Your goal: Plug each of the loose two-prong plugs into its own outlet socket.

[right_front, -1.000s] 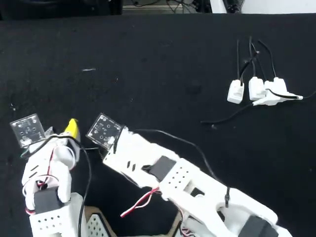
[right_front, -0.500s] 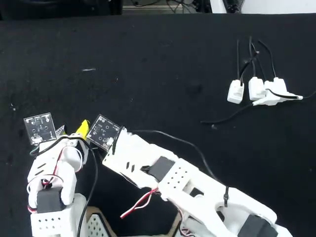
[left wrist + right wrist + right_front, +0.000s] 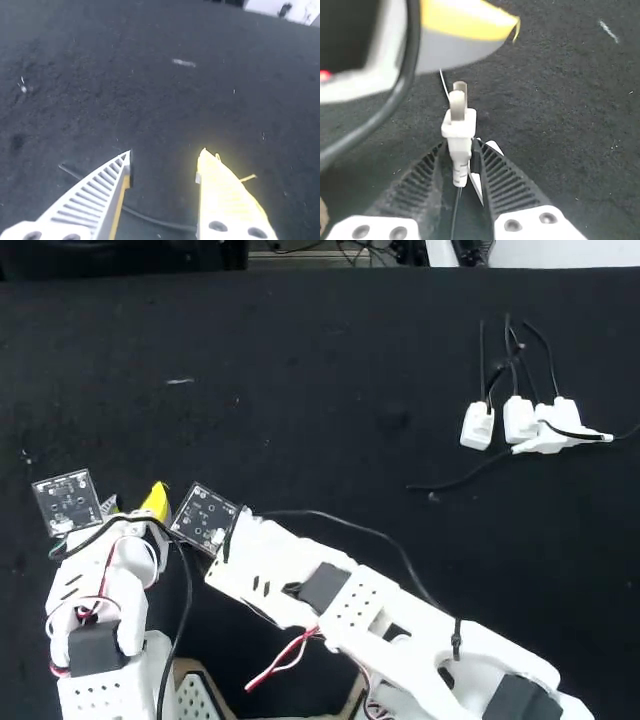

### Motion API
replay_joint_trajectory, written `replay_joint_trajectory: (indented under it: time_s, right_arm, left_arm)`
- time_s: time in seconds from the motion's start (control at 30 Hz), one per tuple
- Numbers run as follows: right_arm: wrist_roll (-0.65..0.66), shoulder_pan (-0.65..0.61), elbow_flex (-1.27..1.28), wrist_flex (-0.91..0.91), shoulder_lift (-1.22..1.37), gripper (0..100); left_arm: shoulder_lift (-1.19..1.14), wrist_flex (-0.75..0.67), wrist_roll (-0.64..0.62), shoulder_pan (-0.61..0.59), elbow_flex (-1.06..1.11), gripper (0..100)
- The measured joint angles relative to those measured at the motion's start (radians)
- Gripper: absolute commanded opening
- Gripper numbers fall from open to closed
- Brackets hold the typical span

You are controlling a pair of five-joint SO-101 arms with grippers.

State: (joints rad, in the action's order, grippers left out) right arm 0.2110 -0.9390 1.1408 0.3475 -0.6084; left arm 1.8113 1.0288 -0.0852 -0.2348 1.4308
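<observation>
The left hand (image 3: 162,161) has swung back leftward, wide and empty. The right hand (image 3: 459,146) drew slightly nearer, gripping a white plug (image 3: 459,122) at the near left, well apart from the outlet sockets (image 3: 520,420) far right. It probably still has to be carried across.

Black matte table (image 3: 300,360), tangled cables (image 3: 350,252) and white surface (image 3: 545,252) beyond far edge.

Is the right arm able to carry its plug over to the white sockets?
Probably yes. The right pincer is shut on the plug, and nothing tall stands on the black table between it and the white sockets. They sit far across, so the reach is uncertain.
</observation>
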Motion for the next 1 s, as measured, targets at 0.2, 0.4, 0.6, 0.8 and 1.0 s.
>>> replay_joint_trajectory:
  time_s: [0.2, 0.4, 0.6, 0.8, 1.0]
  right_arm:
    - [0.000, 0.000, 0.002, 0.000, 0.000, 1.0]
    - [0.000, 0.000, 0.002, 0.000, 0.000, 1.0]
    - [0.000, 0.000, 0.002, 0.000, 0.000, 1.0]
    - [-0.095, -0.005, 0.002, 0.000, 0.000, 1.0]
    - [-0.112, -0.005, 0.061, 0.000, -0.101, 1.0]
  left_arm:
    - [0.009, 0.029, 0.081, 0.115, 0.000, 22]
    - [0.009, 0.020, 0.091, 0.084, 0.002, 22]
    - [0.009, -0.066, 0.092, 0.060, 0.068, 22]
    - [0.009, -0.075, 0.092, 0.060, 0.074, 22]
    - [0.009, -0.075, 0.092, 0.061, 0.074, 22]
